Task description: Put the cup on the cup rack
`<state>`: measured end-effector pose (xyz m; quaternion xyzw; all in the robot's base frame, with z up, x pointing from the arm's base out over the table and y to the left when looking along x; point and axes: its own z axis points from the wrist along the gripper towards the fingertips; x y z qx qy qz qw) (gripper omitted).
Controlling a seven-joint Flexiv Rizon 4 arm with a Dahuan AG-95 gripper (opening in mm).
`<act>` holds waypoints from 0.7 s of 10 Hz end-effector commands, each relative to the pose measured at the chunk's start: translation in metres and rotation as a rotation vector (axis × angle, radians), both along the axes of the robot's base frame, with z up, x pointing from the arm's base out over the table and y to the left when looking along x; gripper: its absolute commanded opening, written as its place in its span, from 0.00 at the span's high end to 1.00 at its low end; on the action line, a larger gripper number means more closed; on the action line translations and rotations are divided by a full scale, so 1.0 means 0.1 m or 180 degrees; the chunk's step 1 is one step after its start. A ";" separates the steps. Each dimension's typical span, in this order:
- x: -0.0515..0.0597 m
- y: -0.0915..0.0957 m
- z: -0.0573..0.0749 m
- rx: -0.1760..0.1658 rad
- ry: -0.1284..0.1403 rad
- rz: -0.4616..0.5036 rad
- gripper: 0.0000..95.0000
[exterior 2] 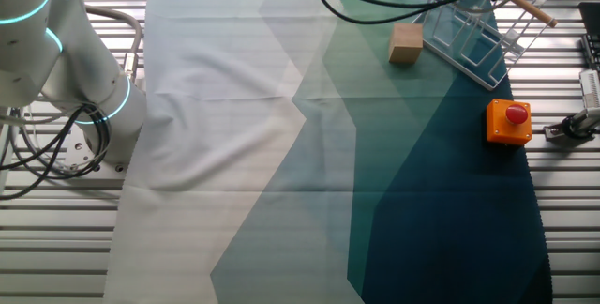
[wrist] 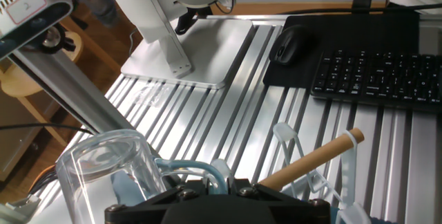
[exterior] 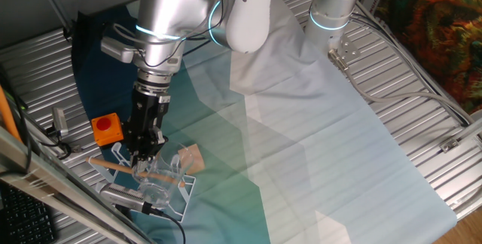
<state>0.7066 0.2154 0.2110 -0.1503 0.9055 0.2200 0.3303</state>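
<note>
The cup (wrist: 109,167) is clear glass and lies tilted at the lower left of the hand view, with its handle (wrist: 185,169) running between my fingers. My gripper (wrist: 219,180) is shut on that handle. In one fixed view the gripper (exterior: 143,160) points down right over the cup rack (exterior: 175,196), and the cup (exterior: 157,178) shows faintly among the white wire prongs. The rack's wooden rod (wrist: 312,157) slants up just right of my fingers, beside a white prong (wrist: 289,138). In the other fixed view the cup rack (exterior 2: 466,34) stands at the top right; the gripper shows partly at the top edge there.
A tan wooden block (exterior: 192,158) lies right next to the rack. An orange box with a red button (exterior: 107,128) stands near it. A keyboard (wrist: 376,72) and a mouse (wrist: 290,44) lie past the table edge. A metal clamp (exterior 2: 574,126) sits near the box.
</note>
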 end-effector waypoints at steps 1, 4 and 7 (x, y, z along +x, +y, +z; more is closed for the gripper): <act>-0.01 0.00 0.00 0.0006 -0.0025 0.0000 1.00; -0.02 -0.01 0.00 0.0013 -0.0048 0.0010 1.00; -0.03 -0.01 -0.01 0.0024 -0.0090 0.0031 1.00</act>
